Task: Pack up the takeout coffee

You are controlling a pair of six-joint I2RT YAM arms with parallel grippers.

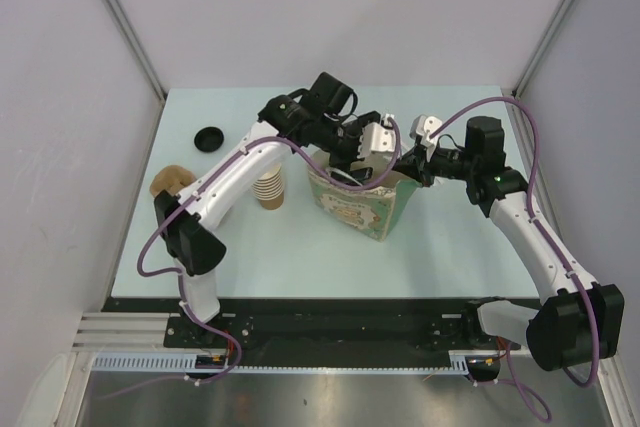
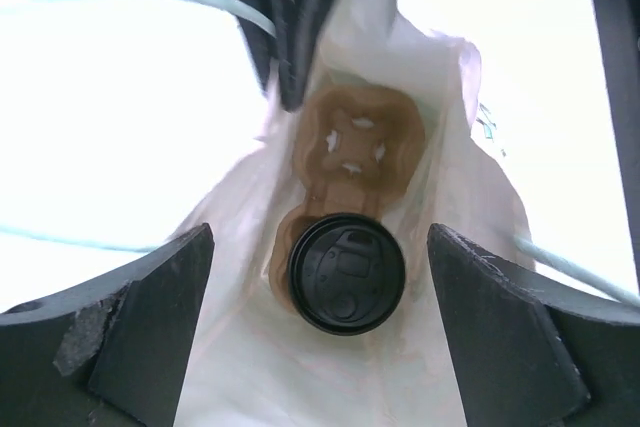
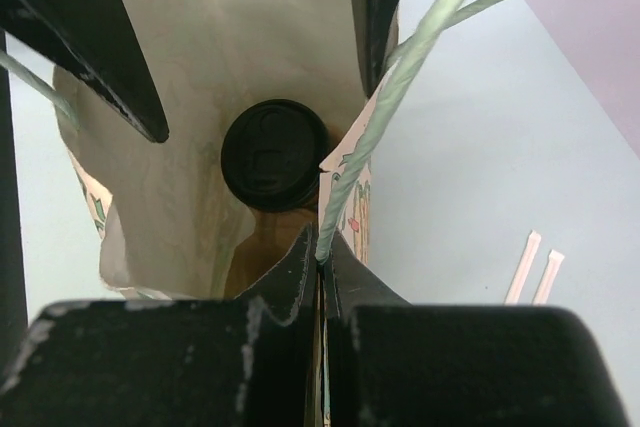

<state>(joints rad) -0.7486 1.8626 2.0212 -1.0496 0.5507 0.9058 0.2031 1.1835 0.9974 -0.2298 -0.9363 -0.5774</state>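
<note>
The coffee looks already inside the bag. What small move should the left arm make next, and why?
Probably raise the left claw straight up, away from the bag. Its jaws are open and hold nothing; the lidded cup sits in the carrier inside, and the right claw pinches the bag's rim.

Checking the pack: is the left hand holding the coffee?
No, the left hand is open, clear of the coffee sitting in the bag.

We see a pale mint table (image 1: 300, 252) boxed in by plain lavender-grey walls (image 1: 330, 7) and aluminium corner posts (image 1: 122, 22), evenly lit.
</note>
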